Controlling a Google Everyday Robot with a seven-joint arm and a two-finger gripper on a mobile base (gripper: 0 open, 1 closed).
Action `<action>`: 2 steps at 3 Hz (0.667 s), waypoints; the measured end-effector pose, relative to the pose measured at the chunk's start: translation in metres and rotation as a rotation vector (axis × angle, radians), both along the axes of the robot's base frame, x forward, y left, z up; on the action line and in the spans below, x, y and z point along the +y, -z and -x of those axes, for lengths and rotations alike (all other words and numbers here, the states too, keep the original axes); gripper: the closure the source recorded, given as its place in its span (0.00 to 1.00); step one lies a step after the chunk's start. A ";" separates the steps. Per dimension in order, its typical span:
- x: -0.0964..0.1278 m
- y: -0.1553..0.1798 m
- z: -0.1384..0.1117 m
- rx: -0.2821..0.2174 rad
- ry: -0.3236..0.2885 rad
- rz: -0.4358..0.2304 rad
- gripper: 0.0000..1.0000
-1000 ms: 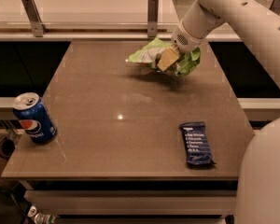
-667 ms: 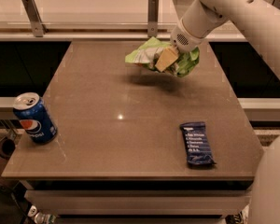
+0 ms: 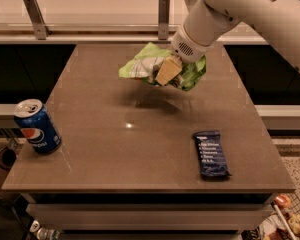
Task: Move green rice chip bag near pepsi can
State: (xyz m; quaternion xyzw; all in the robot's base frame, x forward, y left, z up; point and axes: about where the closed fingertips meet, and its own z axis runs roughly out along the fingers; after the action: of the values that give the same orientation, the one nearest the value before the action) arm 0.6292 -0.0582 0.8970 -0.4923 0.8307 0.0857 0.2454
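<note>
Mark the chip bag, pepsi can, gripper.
chip bag [image 3: 139, 67]: camera view, left crinkled half.
pepsi can [image 3: 38, 130]: camera view, blue side.
gripper [image 3: 168, 72]: camera view, fingertips, shut on chip bag above the table [image 3: 115, 151].

The gripper [image 3: 168, 72] hangs over the far half of the desk [image 3: 105, 154], right of the middle, clamped on the green chip bag [image 3: 139, 67], lifted clear of the top, its shadow [image 3: 157, 102] beneath. The arm [image 3: 250, 9] reaches in over the far right corner. 1 blue can [image 3: 37, 127] stands upright at the left edge near the front left corner, well apart from the bag. 1 dark-blue bar wrapper [image 3: 211, 154] lies flat near the front right corner
</note>
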 end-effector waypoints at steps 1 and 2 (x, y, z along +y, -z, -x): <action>0.017 -0.005 0.034 -0.003 -0.027 0.025 1.00; 0.029 -0.010 0.068 -0.006 -0.059 0.038 1.00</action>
State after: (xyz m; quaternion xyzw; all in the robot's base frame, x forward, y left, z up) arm 0.5609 -0.0297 0.9066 -0.5212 0.8167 0.0755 0.2359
